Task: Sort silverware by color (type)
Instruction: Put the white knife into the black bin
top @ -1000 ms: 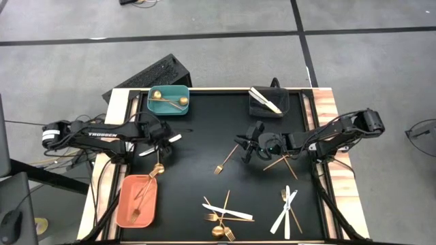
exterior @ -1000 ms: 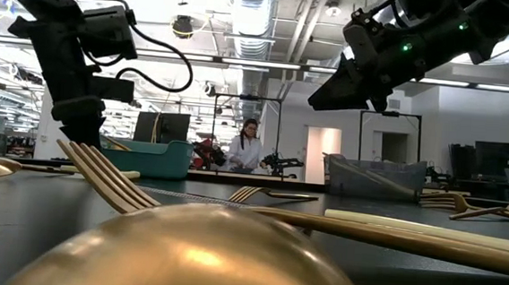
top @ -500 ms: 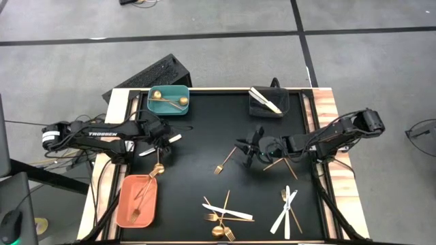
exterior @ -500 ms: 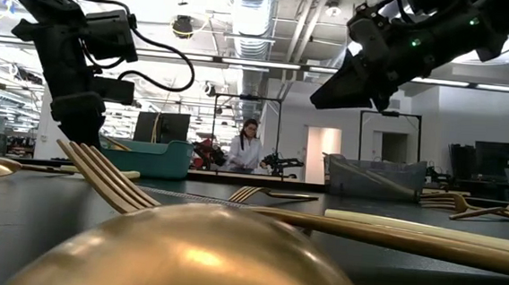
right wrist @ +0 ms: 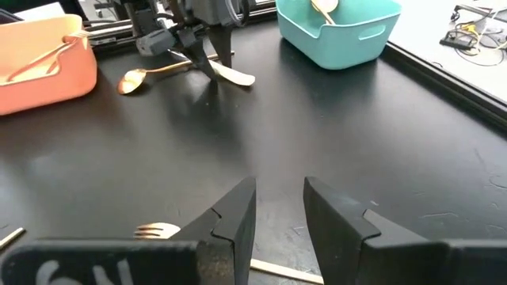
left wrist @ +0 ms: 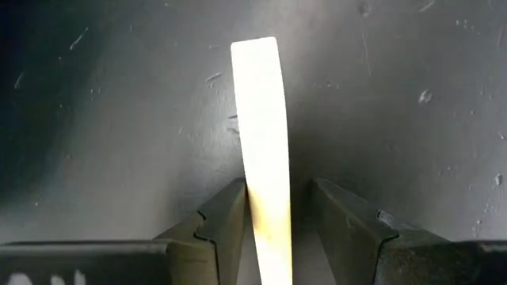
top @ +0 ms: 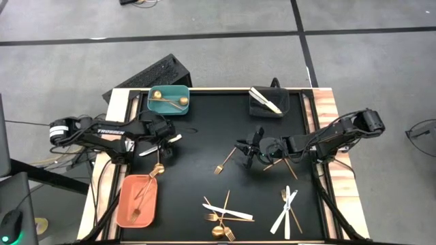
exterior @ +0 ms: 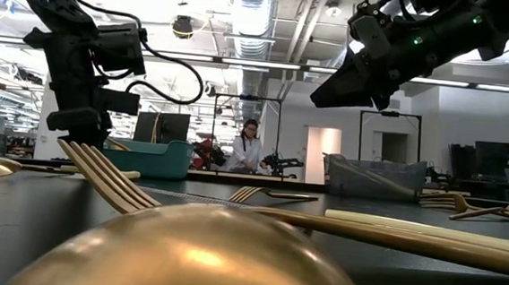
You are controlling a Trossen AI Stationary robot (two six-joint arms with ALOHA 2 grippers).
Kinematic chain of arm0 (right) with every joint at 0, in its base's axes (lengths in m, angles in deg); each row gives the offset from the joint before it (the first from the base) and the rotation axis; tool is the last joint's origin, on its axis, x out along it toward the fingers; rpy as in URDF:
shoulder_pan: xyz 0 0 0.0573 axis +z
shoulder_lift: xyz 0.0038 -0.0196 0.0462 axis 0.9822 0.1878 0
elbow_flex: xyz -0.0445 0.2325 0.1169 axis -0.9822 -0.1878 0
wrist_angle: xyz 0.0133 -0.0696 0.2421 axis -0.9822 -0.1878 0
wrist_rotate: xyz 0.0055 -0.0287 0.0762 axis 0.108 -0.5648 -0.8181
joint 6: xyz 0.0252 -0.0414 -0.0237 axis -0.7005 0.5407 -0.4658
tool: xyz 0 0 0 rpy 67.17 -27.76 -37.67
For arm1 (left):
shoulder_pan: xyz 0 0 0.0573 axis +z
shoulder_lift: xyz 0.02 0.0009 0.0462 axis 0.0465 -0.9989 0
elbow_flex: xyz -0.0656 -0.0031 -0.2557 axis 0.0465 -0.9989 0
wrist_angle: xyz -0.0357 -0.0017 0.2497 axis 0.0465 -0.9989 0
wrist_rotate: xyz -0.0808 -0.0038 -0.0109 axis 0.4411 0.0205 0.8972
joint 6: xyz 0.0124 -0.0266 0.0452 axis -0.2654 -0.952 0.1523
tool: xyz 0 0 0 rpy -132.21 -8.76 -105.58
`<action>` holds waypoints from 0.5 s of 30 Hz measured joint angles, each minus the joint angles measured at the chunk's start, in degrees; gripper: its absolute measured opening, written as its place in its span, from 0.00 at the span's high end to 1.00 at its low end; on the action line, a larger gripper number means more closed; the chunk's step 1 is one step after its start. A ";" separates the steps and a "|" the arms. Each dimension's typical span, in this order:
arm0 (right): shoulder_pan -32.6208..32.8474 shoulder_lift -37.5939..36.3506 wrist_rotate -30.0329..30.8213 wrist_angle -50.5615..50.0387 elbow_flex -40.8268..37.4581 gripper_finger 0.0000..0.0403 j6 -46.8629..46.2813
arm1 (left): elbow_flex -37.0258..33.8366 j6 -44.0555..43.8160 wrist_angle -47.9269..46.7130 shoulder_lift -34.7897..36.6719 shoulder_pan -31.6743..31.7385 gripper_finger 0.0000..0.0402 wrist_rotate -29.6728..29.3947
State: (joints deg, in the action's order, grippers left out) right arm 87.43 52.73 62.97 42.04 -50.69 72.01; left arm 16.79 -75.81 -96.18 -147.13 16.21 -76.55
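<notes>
Left gripper point(left wrist: 269, 229) open around white knife point(left wrist: 261, 134) near worktop's left edge, likely bound for dark bin point(top: 268, 102). Right gripper point(right wrist: 277, 214) empty, fingers apart, mid-worktop above gold fork point(right wrist: 157, 230).

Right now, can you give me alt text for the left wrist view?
A white knife runs lengthwise between the left gripper fingers, touching one finger while the other stands apart from it. Bare black tabletop fills everything else.

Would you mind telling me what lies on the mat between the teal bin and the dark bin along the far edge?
Nothing: in the high view the black mat is bare between the teal plastic bin and the dark bin.
</notes>
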 joint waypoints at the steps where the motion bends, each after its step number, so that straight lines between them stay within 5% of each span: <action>1: 0.00 0.00 0.00 0.00 0.01 0.67 -0.13 | -0.02 0.04 0.12 0.04 0.00 0.67 -0.12; 8: -0.70 1.89 0.01 1.76 -0.02 0.67 -4.27 | -0.50 4.20 0.90 2.30 -0.87 0.90 -0.25; 15: -2.17 9.74 -3.95 15.43 0.00 0.67 -9.83 | -0.70 5.17 10.93 2.30 -5.98 0.90 -5.61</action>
State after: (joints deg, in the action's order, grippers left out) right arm 85.25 62.46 59.02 57.47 -50.70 62.17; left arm 16.09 -70.63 -85.25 -144.83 10.23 -82.16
